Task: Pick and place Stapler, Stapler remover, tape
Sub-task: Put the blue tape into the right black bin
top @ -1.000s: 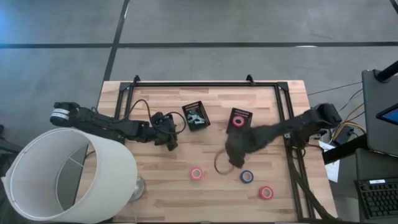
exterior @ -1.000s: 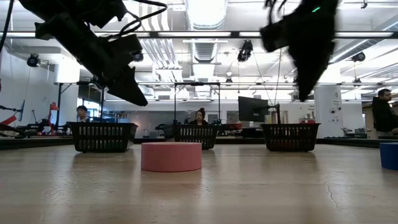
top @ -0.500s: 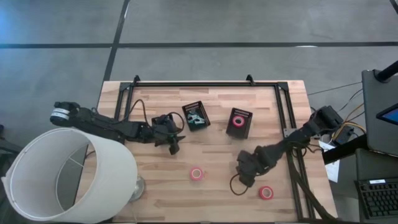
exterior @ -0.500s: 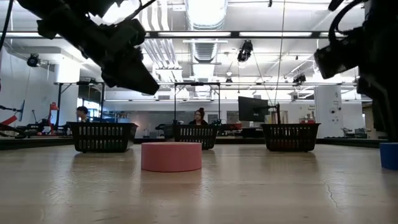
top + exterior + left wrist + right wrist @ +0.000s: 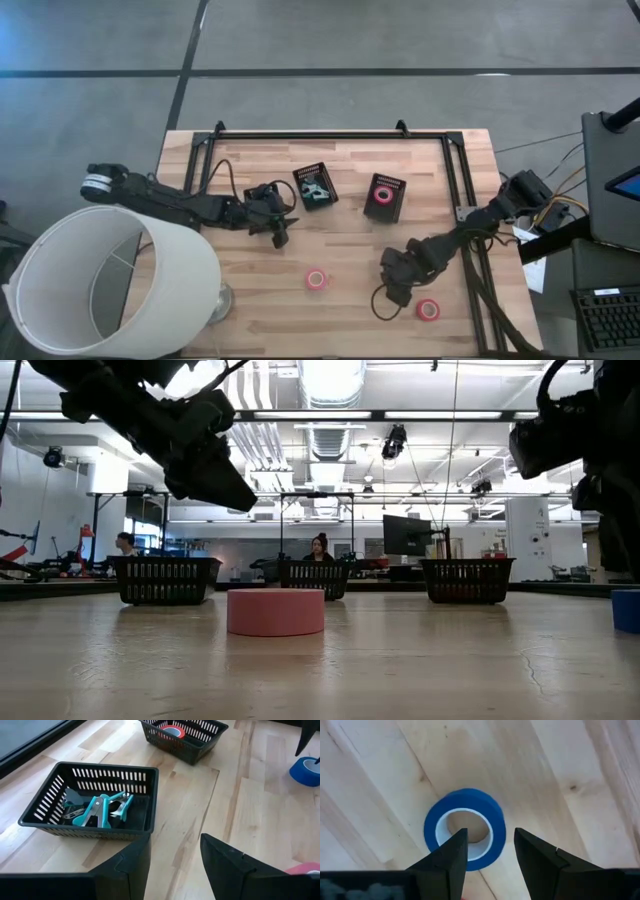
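Presently poised: right end effector (image 5: 487, 852) over blue tape (image 5: 465, 829) on desk (image 5: 560, 765), fingers spread, nothing pinched. Pick step judged in hand. Next: descent astride ring wall, closure. Left end effector (image 5: 175, 857) spread, idle beside mesh bin (image 5: 95, 800)

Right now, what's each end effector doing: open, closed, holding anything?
Left end effector: open, empty, near the bin of staple removers.
Right end effector: open, empty, above the blue tape roll.
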Controlling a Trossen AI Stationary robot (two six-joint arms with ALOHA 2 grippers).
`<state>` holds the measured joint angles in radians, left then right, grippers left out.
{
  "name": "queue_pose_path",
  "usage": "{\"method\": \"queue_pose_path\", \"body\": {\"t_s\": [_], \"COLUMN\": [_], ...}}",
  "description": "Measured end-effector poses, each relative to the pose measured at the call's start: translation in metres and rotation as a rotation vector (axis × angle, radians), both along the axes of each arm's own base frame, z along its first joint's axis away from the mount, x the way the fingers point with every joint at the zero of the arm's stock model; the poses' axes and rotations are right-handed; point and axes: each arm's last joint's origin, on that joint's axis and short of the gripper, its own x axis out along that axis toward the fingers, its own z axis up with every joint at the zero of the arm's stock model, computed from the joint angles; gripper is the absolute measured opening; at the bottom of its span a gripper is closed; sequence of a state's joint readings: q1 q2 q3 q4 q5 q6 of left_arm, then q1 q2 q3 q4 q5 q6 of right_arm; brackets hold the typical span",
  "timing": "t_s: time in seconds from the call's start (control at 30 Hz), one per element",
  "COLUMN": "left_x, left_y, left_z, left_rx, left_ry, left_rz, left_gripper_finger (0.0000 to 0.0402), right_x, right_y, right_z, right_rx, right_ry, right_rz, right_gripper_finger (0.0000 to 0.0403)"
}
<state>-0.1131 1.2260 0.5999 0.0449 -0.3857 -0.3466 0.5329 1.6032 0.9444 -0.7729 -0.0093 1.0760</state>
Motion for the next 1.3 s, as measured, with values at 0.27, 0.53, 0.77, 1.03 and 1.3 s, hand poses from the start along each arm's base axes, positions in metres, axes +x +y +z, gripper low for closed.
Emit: {"method": "queue_pose_path", "body": {"t_s": [0.27,0.53,0.77,1.03,1.3], "left_x": [0.000,0.000,0.000,0.000,0.000], "left_y": [0.000,0.000,0.000,0.000,0.000], "left_z": [0.000,0.000,0.000,0.000,0.000], "left_rx": [0.005,0.005,0.027,0.031,0.030], "left_ry": [0.002,0.003,0.010,0.011,0.010], "left_rz": [-0.003,-0.003,-0.017,-0.019,-0.018], "left_gripper_finger": [0.0174,0.0174,0.0174,0.0174,0.0174], "right_x": [-0.006,0.004,0.006,0.012,0.046], "right_y": [0.005,0.007,0.008,0.003,-0.024], "right_z": [-0.013,-0.032,-0.029,-0.016,0.040], "right_rx": [-0.033,-0.118,-0.110,-0.168,-0.519], "right_ry": [0.044,0.015,-0.021,-0.085,-0.268], "right_rz": [-0.017,0.094,0.161,0.225,0.377], "right_gripper_finger": [0.0157,0.0151,0.0073,0.0035,0.0052]}}
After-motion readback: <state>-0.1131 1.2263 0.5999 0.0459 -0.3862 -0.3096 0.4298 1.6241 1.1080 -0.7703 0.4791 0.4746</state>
